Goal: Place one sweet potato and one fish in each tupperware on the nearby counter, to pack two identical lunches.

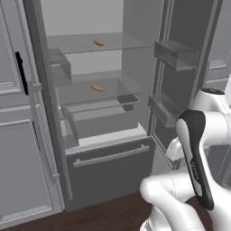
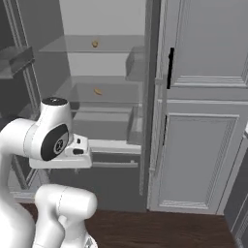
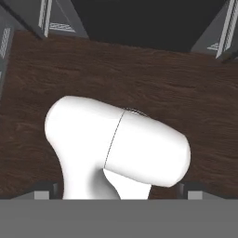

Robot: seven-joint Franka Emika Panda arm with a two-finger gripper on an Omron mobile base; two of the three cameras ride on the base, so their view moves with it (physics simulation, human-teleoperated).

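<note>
Gripper (image 3: 119, 189) wide open, holding nothing, fingertips (image 3: 44, 191) far apart, pointing down at dark wood floor (image 3: 139, 79). Fridge (image 1: 103, 171) stands open. One sweet potato (image 1: 99, 42) mid upper shelf (image 1: 67, 45), second potato (image 1: 97, 87) on the shelf below (image 1: 72, 94), near centre. Drawer (image 1: 101, 119) sits under them.

An open fridge (image 1: 103, 122) with glass shelves (image 1: 97, 92) stands over dark wooden floor (image 3: 139, 83).

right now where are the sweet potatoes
Both sit inside the open fridge: one sweet potato on the top glass shelf, the other on the shelf below.
</note>
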